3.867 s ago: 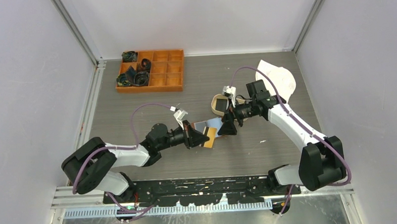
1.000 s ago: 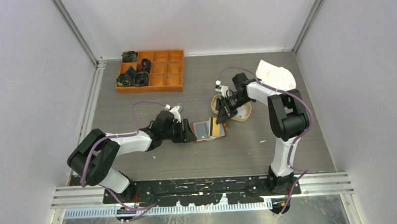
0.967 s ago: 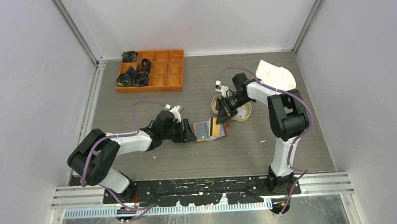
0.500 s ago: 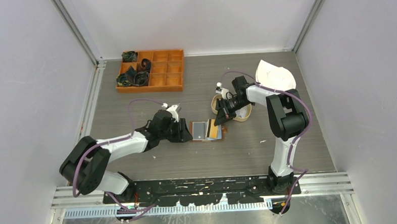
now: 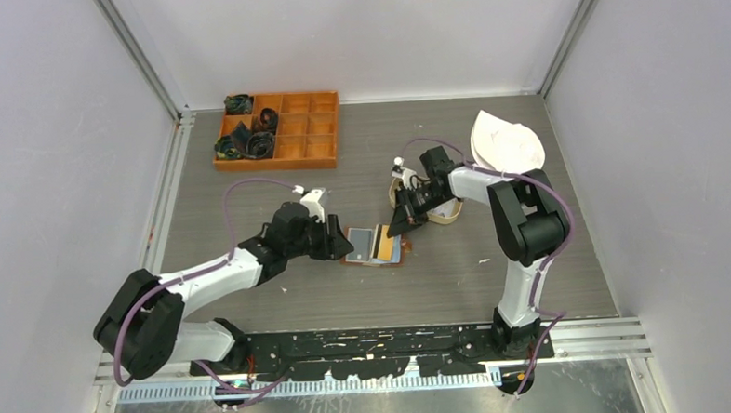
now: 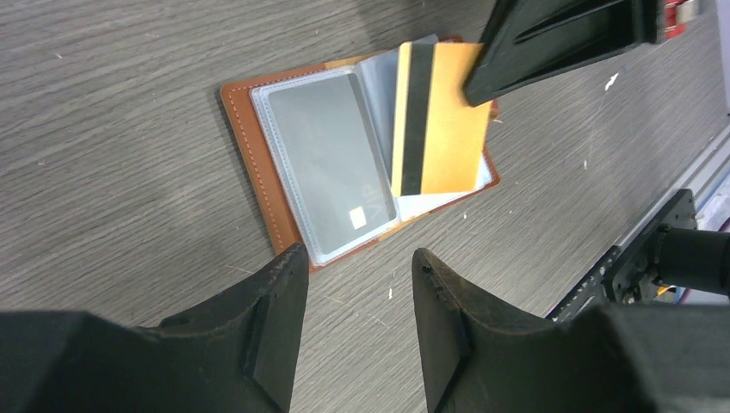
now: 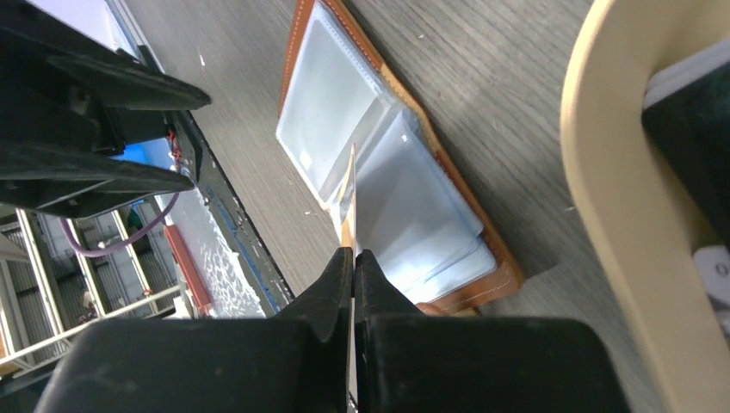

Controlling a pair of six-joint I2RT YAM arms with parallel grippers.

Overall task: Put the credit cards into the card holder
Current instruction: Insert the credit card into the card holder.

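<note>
Pinching a gold card (image 6: 435,120) by one end, the right gripper (image 7: 353,254) has its jaws clamped tight, the card held tilted above the clear sleeves of the card holder (image 6: 237,120). The holder lies open and flat on the surface (image 6: 103,103), a grey card (image 6: 331,163) already in one sleeve. The left gripper (image 6: 360,256) hovers at the holder's left edge, jaws about half apart, gripping nothing.
</note>
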